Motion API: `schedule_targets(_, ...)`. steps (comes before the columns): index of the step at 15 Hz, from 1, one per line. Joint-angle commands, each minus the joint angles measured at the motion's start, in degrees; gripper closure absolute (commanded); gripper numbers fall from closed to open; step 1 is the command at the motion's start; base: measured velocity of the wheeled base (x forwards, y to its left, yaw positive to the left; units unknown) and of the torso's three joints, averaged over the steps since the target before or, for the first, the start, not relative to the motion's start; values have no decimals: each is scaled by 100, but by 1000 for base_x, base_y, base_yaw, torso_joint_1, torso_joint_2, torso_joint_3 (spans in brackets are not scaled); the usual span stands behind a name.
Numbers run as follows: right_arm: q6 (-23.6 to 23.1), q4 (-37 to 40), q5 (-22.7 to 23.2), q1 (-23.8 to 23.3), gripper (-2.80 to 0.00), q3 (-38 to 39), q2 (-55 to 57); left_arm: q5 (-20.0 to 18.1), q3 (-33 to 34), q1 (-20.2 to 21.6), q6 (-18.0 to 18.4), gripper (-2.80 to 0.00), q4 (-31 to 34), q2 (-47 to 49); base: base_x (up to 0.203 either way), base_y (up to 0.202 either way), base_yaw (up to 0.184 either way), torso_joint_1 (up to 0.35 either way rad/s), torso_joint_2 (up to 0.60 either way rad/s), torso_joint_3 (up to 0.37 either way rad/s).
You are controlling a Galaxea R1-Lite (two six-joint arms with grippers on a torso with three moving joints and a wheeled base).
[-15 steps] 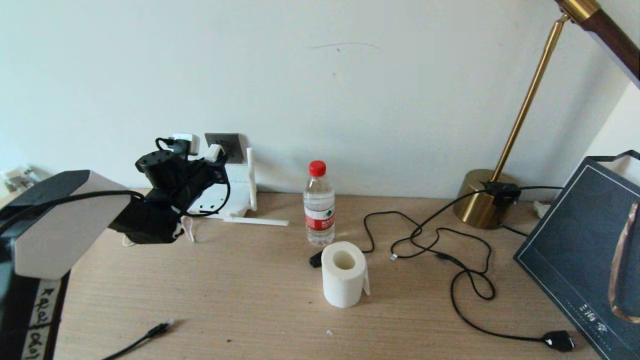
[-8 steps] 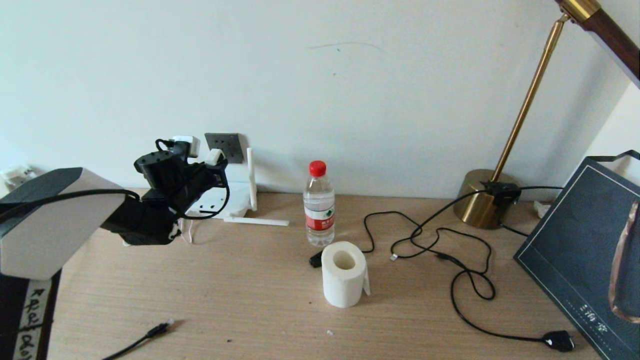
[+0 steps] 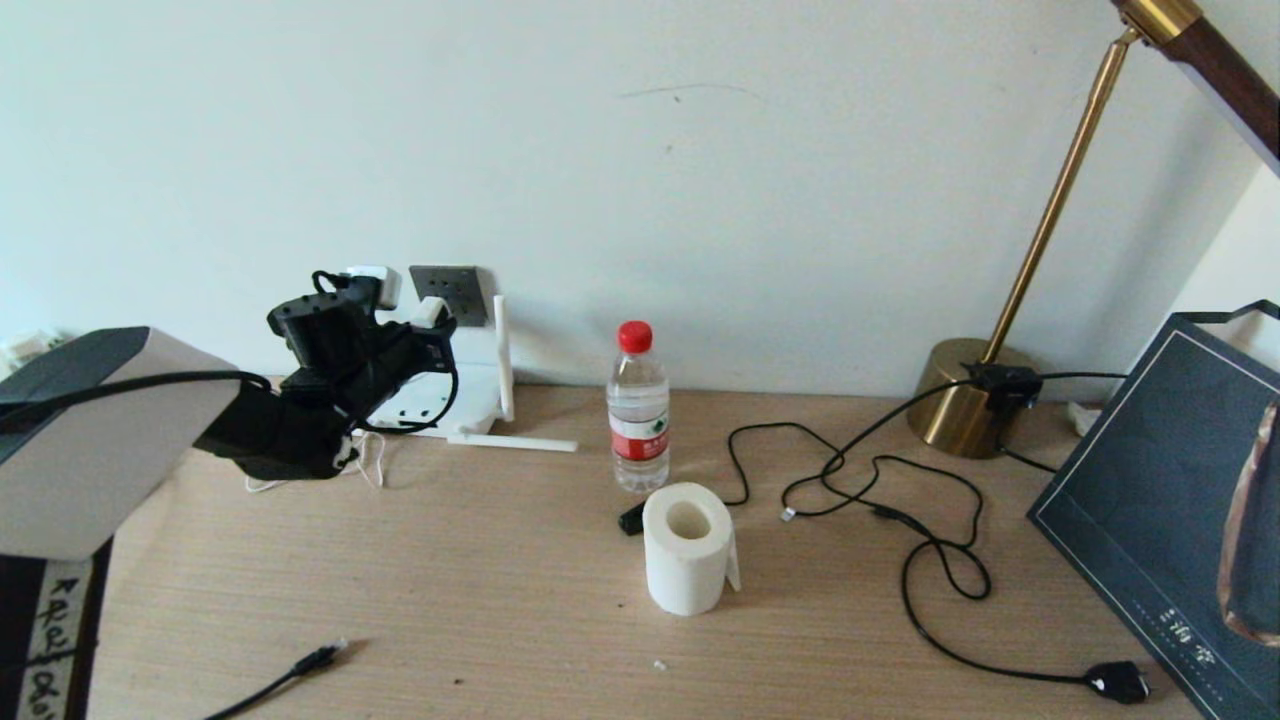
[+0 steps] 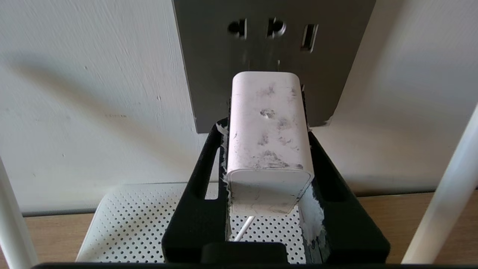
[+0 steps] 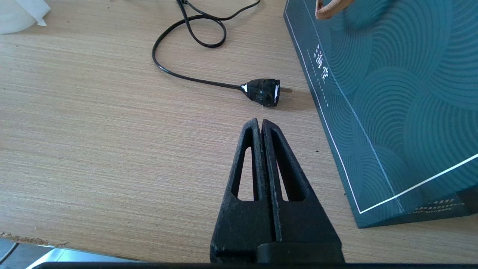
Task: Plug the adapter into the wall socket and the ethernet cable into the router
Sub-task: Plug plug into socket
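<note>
A: A pale wall rises behind a wooden desk [image 3: 450,580], and the socket [image 3: 449,293] is set low in that wall, at about ten o'clock from the bottle [image 3: 638,405].

B: Why is the left gripper [image 4: 267,149] held so high there?

A: Its jaws are clamped on the adapter [image 4: 267,130], one on each side, leaving the front end free. The prongs point at the socket's lower holes and sit just short of the plate or barely in; the wrist view cannot settle which. The line-up suggests a straight push is what remains.

B: And the router [image 3: 470,385]?

A: Directly beneath the socket, against the wall, at six o'clock from it. Its antennas [image 3: 503,355] stand on both sides of the gripper, so there is little room sideways. The adapter's thin white cord [image 3: 370,455] trails down to the desk.

B: The ethernet cable [image 3: 300,665]?

A: Lying untouched near the front edge, at about eight o'clock from the toilet roll [image 3: 688,545], well apart from the router.

B: Anything else about?

A: A brass lamp [image 3: 965,405] at three o'clock from the bottle, its black cord looping to a plug [image 5: 263,91], and a dark bag [image 3: 1160,500]. The right gripper [image 5: 261,127] rests shut and empty near that plug.
</note>
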Motion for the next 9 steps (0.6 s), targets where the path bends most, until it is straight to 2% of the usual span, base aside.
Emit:
schedule_targets(1, -4, 9, 7, 1, 0, -1, 2, -10, -128, 0, 3, 0, 97, -36, 0, 0, 0, 0, 0, 0)
schedule_targets(9, -4, 9, 7, 1, 0, -1, 2, -3, -468, 0, 3, 0, 414, -2, 0, 0, 0, 0, 0, 0)
